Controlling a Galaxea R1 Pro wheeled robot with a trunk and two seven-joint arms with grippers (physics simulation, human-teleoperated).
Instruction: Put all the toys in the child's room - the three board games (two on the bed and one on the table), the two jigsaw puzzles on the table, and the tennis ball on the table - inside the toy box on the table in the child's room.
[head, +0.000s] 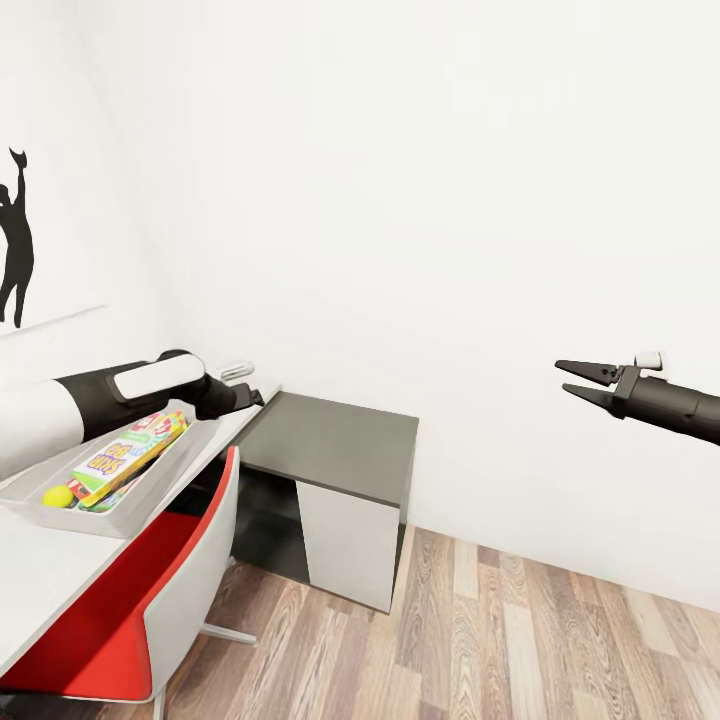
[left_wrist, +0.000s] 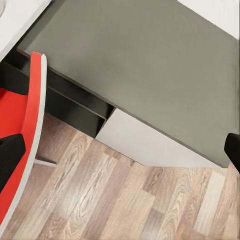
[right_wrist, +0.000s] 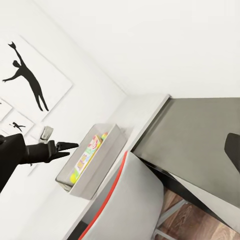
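Observation:
The light grey toy box (head: 172, 474) stands on the pale table (head: 40, 565) at the left. Inside it lie a yellow-green-red board game (head: 108, 462), another printed game box (head: 162, 424) behind it, and the tennis ball (head: 57, 496) at the near end. My left gripper (head: 252, 397) hovers open just past the box's far end, over the table's corner, holding nothing. My right gripper (head: 573, 381) hangs open in mid-air far to the right, empty. The right wrist view shows the toy box (right_wrist: 95, 170) with the games (right_wrist: 85, 157) and the left gripper (right_wrist: 70, 147) beside it.
A red and white chair (head: 130, 600) is tucked under the table. The dark grey table section (head: 330, 435) with a white cabinet door (head: 350, 545) fills the corner. Wooden floor (head: 560, 640) lies open to the right. White walls close in behind, with a silhouette picture (head: 15, 240).

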